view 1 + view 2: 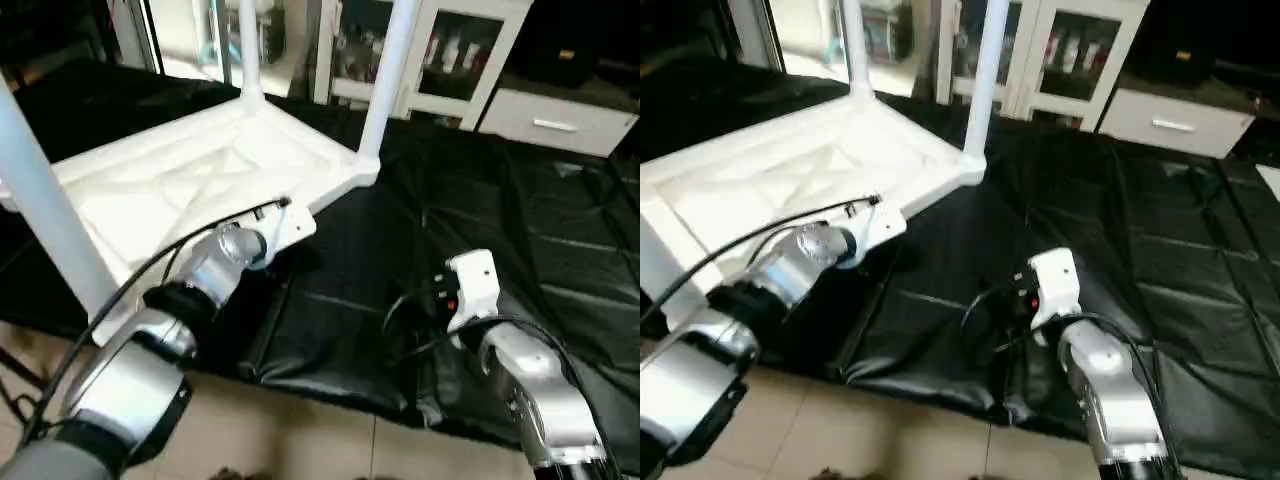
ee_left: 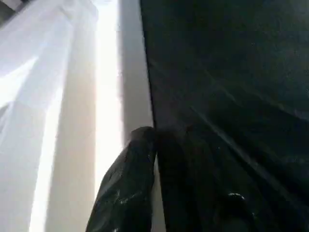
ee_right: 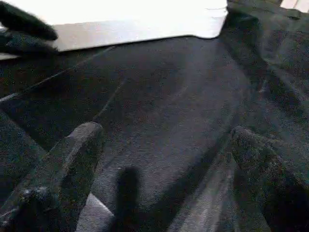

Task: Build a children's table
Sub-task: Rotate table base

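From the head views, the white table top (image 1: 200, 170) lay upside down on the black mat (image 1: 480, 250), at about ten o'clock. Three legs (image 1: 385, 75) stood up from its corners. The left arm (image 1: 200, 275) reached to the top's near edge.

In the left wrist view, the left gripper (image 2: 154, 145) sat partly closed against that edge; I could not tell if it pinched it.

In the right wrist view, the right gripper (image 3: 164, 140) was spread wide over the mat.

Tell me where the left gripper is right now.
In the left eye view the left gripper is at the near edge of the upside-down table top, left of centre, beside the black mat; the right wrist view shows it there.
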Available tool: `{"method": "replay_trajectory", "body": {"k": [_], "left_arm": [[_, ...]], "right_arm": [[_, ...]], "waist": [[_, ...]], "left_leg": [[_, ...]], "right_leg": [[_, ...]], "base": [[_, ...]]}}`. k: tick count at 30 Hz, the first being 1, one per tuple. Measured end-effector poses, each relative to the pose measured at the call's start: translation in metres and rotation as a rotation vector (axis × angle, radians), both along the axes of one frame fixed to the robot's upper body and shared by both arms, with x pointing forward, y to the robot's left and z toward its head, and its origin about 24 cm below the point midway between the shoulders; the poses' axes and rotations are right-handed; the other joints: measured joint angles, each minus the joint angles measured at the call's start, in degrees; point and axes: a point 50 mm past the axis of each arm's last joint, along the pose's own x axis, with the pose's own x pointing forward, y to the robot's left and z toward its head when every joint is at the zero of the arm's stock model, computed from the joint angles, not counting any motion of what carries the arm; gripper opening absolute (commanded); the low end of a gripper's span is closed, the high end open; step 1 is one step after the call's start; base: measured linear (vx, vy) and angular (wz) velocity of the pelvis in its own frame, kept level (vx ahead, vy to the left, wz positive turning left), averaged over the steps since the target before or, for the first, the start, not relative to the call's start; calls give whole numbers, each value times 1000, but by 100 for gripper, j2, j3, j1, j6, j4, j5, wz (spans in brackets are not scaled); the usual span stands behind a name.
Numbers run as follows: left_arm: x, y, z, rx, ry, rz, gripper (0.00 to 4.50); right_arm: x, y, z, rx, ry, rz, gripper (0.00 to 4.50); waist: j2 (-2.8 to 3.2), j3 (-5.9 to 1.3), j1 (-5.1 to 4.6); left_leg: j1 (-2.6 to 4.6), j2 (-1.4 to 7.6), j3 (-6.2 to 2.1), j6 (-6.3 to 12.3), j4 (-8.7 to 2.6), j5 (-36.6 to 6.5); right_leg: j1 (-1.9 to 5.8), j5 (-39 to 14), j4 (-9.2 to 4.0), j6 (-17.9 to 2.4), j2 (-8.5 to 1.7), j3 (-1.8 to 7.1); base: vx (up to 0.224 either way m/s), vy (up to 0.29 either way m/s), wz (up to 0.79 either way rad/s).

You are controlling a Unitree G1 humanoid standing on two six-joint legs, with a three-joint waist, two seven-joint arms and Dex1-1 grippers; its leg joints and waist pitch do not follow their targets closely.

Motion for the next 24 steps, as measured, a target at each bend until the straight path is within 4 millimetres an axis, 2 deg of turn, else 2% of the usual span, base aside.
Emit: {"method": "replay_trajectory", "body": {"k": [2,4,6,8,10,14,17,19,24], "left_arm": [[-1,-14,9,-247,7,-16,132],[-4,-31,24,-488,0,-72,132],[-11,-37,38,-618,-24,-130,132],[-17,-34,44,-665,-41,-156,132],[-34,-25,48,-711,-57,-187,132],[-69,-13,45,-733,-31,-256,132],[-98,3,49,-761,-54,-274,132],[-129,22,46,-809,-13,-283,132],[-167,56,32,-867,116,-251,132]], "right_arm": [[0,1,0,1,1,2,450],[0,5,0,8,-1,11,450],[-1,9,1,21,-7,20,450],[-1,8,3,24,-14,17,450],[-2,8,6,36,-31,8,450],[-5,5,8,56,-43,-18,450],[-8,9,11,76,-57,10,450],[-12,16,13,108,-69,65,450],[-16,23,15,127,-75,123,450]], "waist": [[-2,1,38],[-1,1,117],[9,3,143],[15,3,131],[49,5,105],[84,12,123],[121,11,127],[127,9,49],[118,10,5]], "left_leg": [[-6,-1,1,0,2,0],[-7,0,6,2,6,-1],[-7,1,12,7,6,-5],[-4,6,14,7,5,-5],[-1,17,16,5,3,-5],[2,39,13,-1,2,-3],[8,40,12,-4,1,-4],[17,43,3,-8,0,-6],[19,40,-7,-11,-2,-7]], "right_leg": [[0,1,-3,-2,-5,-4],[2,-4,-4,-6,-9,-6],[-1,-8,-4,-10,-10,-6],[-2,-8,-1,-9,-8,-6],[-2,-9,-2,-9,0,-9],[1,-13,3,-8,21,-17],[5,-15,4,-5,26,-9],[5,-33,5,25,48,8],[2,-39,7,35,89,74]], "base": [[0,0,0],[0,0,0],[0,0,0],[0,0,0],[0,0,0],[0,0,0],[0,0,0],[0,0,0],[0,0,0]]}}
